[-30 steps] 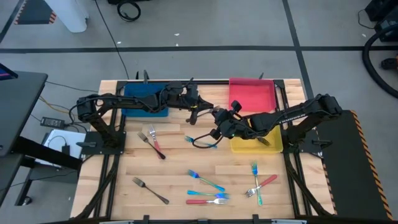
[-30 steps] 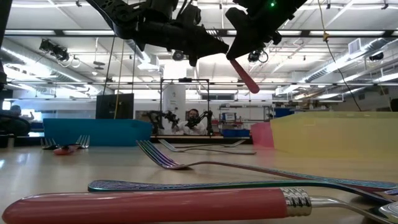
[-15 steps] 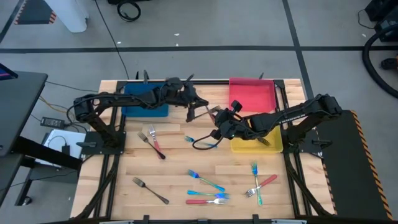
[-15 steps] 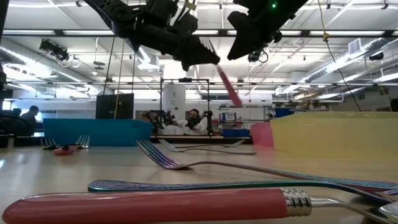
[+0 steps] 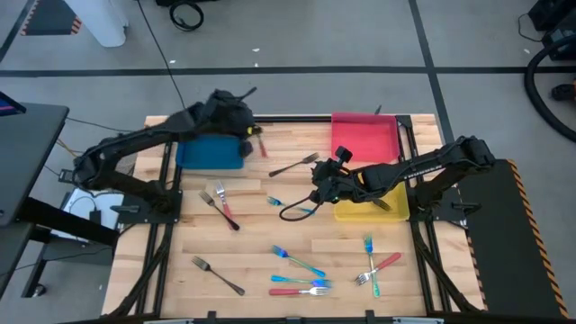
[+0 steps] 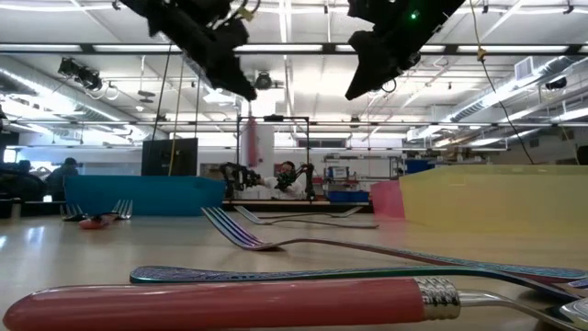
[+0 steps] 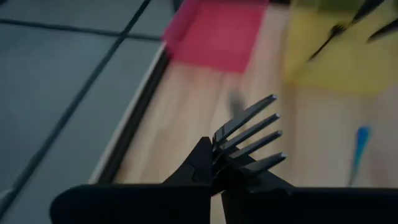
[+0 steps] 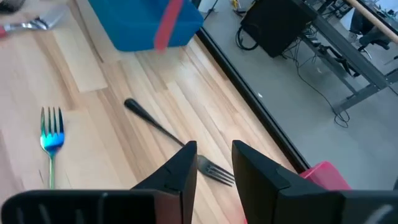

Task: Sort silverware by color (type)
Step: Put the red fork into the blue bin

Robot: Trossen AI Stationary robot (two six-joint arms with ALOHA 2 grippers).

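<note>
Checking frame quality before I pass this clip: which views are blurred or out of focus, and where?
Left wrist view: red tray and yellow tray smeared; held fork's tines fairly sharp. Right wrist view: red fork handle streaked, blue tray soft. Low view: nearest red-handled fork soft. High view: moving left arm blurred, the rest sharp.

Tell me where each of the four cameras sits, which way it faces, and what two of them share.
High view: overhead, slanting down on the table; both arms show.
Low view: tabletop level, facing the room; a red-handled fork lies nearest, arms overhead.
Left wrist view: on the left arm; the left claw holds fork tines.
Right wrist view: on the right arm; the open right claw above a grey fork.
Shared: that grey fork and the blue tray.
</note>
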